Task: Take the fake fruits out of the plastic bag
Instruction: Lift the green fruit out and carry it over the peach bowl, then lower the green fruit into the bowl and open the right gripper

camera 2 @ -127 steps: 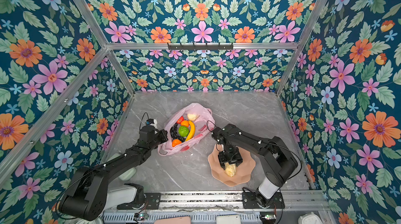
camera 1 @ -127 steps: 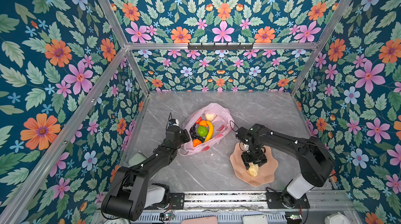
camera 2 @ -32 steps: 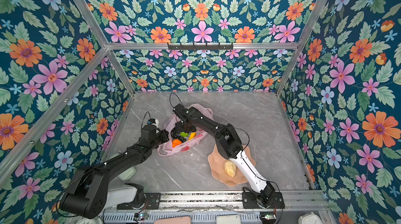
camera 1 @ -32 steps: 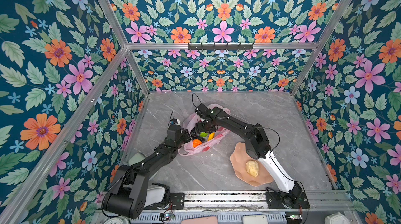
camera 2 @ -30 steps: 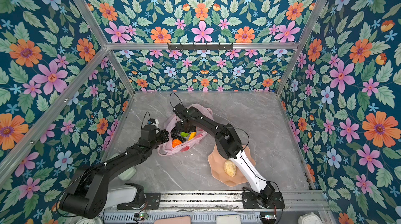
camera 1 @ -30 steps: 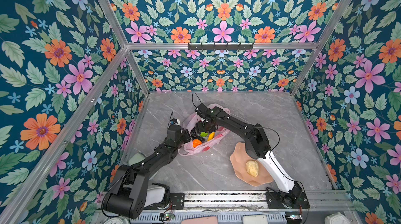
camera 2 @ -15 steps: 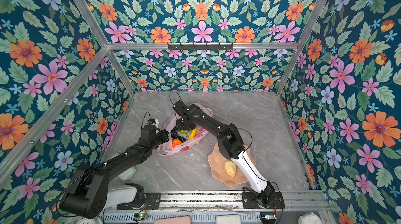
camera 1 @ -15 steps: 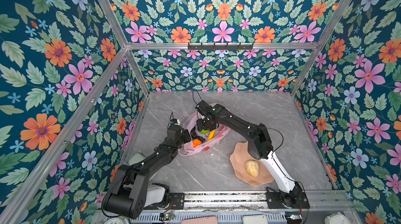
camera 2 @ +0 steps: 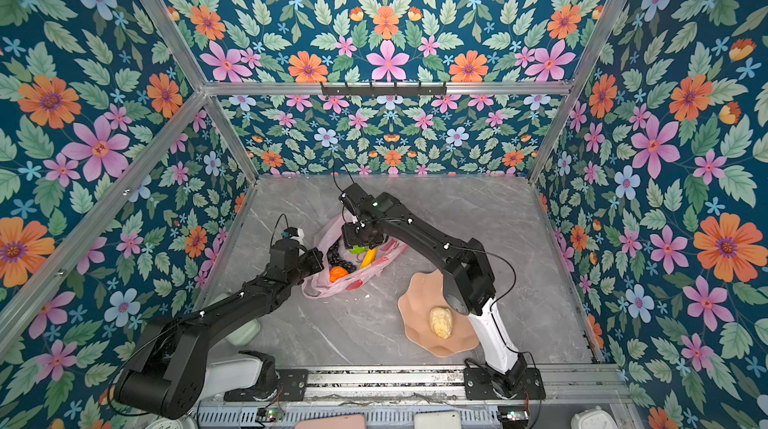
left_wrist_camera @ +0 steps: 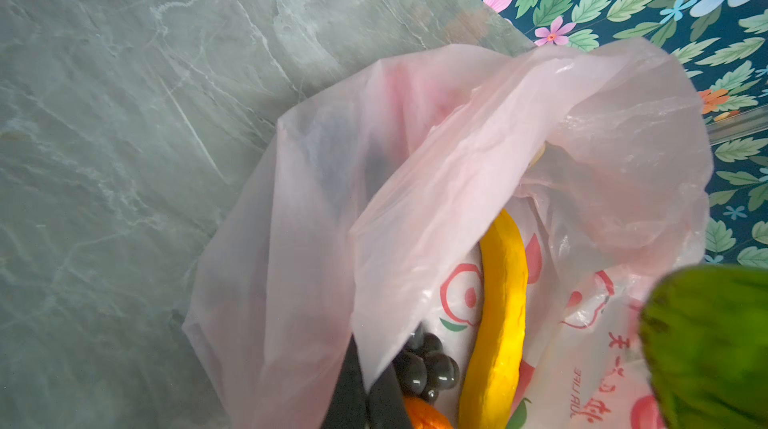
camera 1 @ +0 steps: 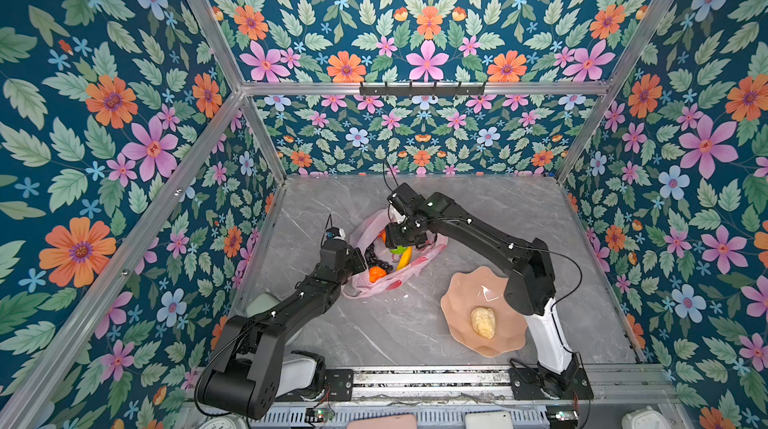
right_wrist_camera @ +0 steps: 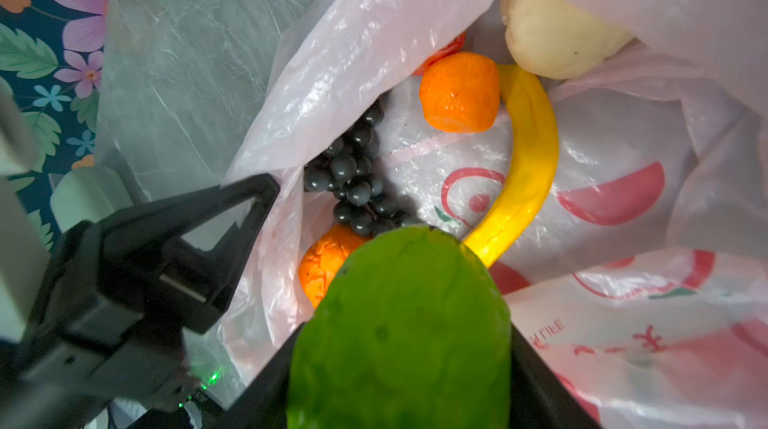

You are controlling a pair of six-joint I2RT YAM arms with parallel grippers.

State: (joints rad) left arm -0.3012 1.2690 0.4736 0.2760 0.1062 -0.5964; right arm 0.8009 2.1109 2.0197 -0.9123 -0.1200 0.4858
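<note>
The plastic bag (camera 1: 430, 254) lies open at the table's middle left, pink and crinkled. My left gripper (camera 1: 360, 261) is shut on the bag's left rim (left_wrist_camera: 457, 136). My right gripper (right_wrist_camera: 401, 348) is shut on a green fake fruit (right_wrist_camera: 403, 323), held just above the bag's mouth, shown in both top views (camera 1: 400, 249) (camera 2: 357, 249). Inside lie a yellow banana (right_wrist_camera: 532, 157), dark grapes (right_wrist_camera: 357, 182), two oranges (right_wrist_camera: 459, 92) (right_wrist_camera: 324, 265), a cream lump (right_wrist_camera: 552, 36) and a mostly hidden red fruit (right_wrist_camera: 444, 51).
A peach-pink scalloped plate (camera 1: 457, 302) sits at the front right with a cream lump (camera 1: 483, 322) on it. A pale green object (camera 1: 262, 302) lies by the left wall under my left arm. Flowered walls close in three sides; a metal rail (camera 1: 415, 381) runs along the front.
My right gripper, over the plate some seconds ago, reached into the bag, closed on the green fruit and has risen a little with it. The left gripper has kept its hold on the bag.
</note>
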